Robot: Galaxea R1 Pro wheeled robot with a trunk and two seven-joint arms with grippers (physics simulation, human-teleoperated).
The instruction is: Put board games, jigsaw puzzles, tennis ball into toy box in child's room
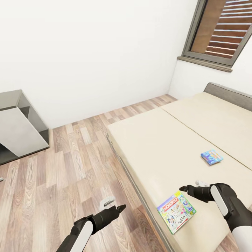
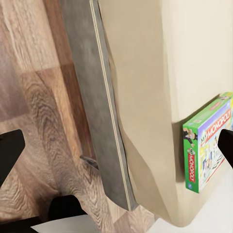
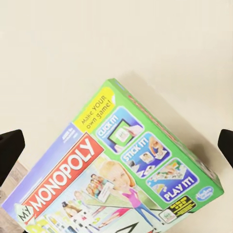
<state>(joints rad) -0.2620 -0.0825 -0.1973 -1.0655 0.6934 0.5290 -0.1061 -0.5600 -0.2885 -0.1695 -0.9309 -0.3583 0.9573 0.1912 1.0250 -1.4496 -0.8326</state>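
A flat green Monopoly box (image 1: 176, 211) lies at the lower right on the smooth beige bed (image 1: 168, 140), a smaller blue game box (image 1: 211, 156) further up. The right gripper (image 1: 189, 189) hovers open above the Monopoly box; the left gripper (image 1: 117, 206), over the wood-grain floor (image 1: 63, 168), is open too.

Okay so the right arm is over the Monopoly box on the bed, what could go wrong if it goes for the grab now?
The green flat Monopoly board game box lies flush on the beige mattress of the bed, so the open right gripper may struggle to get a finger under it and could push it instead. The box sits near the bed's edge by the wooden floor; a shove might tip it off.
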